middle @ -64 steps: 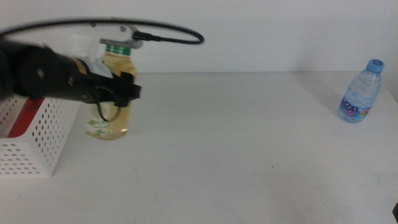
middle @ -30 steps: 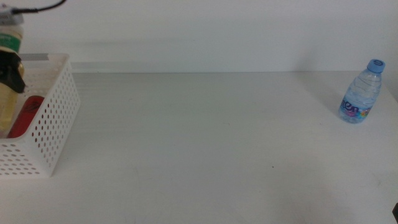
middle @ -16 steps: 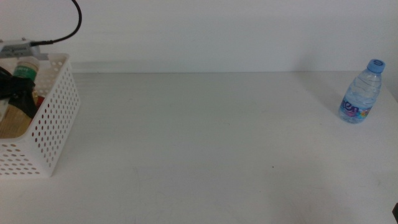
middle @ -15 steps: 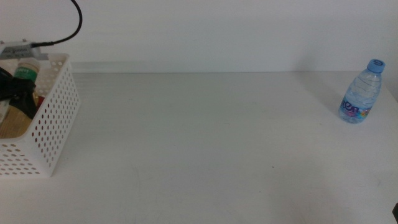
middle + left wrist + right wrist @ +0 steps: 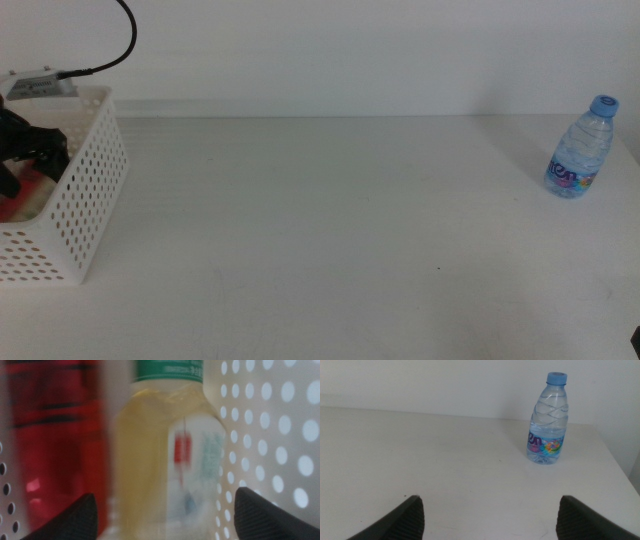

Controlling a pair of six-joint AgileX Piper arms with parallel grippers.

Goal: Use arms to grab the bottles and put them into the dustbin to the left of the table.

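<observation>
- We see the yellow tea bottle (image 5: 167,455) inside the dustbin (image 5: 85,200), a translucent amber body with a green band at its neck and a pale label carrying a red mark; the print is too blurred for us to read.
- Just beside it in the left wrist view lies the red can (image 5: 60,445), glossy red with dark bands, also inside the perforated white dustbin; in the middle view only a patch of red shows behind the dustbin wall.
- The small water bottle (image 5: 579,148) stands upright on the table (image 5: 330,230) near its far right corner, well apart from the dustbin. It is clear with a ribbed upper body, a blue cap, and a colourful label with purple lettering we cannot make out in full.
- We count three drink containers: two in the dustbin, one on the tabletop.
- The left gripper (image 5: 165,515) sits in the dustbin with its jaws spread wide, the tea bottle between them but neither jaw tip pressed against it.
- The right gripper (image 5: 490,517) waits low over the table, jaws spread and holding nothing, facing the water bottle from a distance.
- A black cable (image 5: 105,45) arcs above the dustbin's rim.
</observation>
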